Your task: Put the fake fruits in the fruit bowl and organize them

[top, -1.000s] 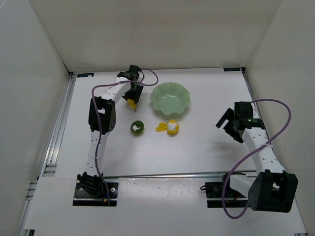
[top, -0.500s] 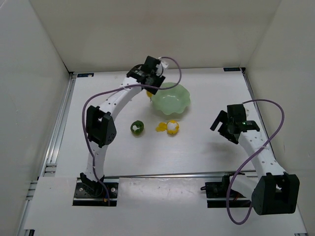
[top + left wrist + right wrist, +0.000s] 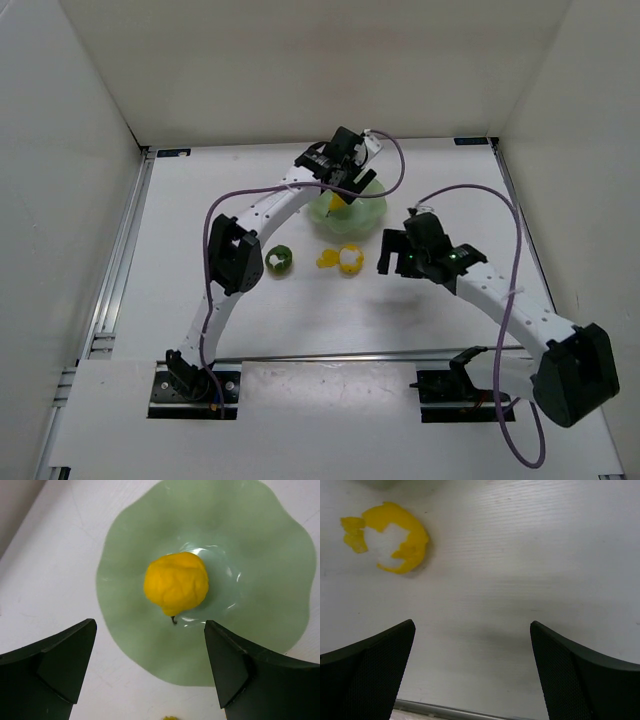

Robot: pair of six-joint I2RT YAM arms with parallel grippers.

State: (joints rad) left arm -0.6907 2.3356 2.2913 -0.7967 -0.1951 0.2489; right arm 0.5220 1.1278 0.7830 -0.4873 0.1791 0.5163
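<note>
The yellow pear (image 3: 176, 583) lies in the middle of the mint green fruit bowl (image 3: 270, 555), free of any grip. My left gripper (image 3: 149, 625) hovers open above the bowl (image 3: 370, 213), with the pear (image 3: 332, 204) below its spread jaws. On the table in front of the bowl sit the round dark green fruit (image 3: 279, 260) and the yellow-and-white peeled fruit (image 3: 346, 260). My right gripper (image 3: 392, 252) is open and empty just right of the peeled fruit (image 3: 390, 542), which shows at the upper left of the right wrist view, ahead of the jaws (image 3: 472, 625).
White walls close in the table at the back and on both sides. A metal rail (image 3: 115, 260) runs along the left edge. The left arm (image 3: 255, 210) arches over the table left of the bowl.
The left arm carried the pear from left of the bowl to over it and opened, dropping the pear in. The right arm swung left toward the peeled fruit.
</note>
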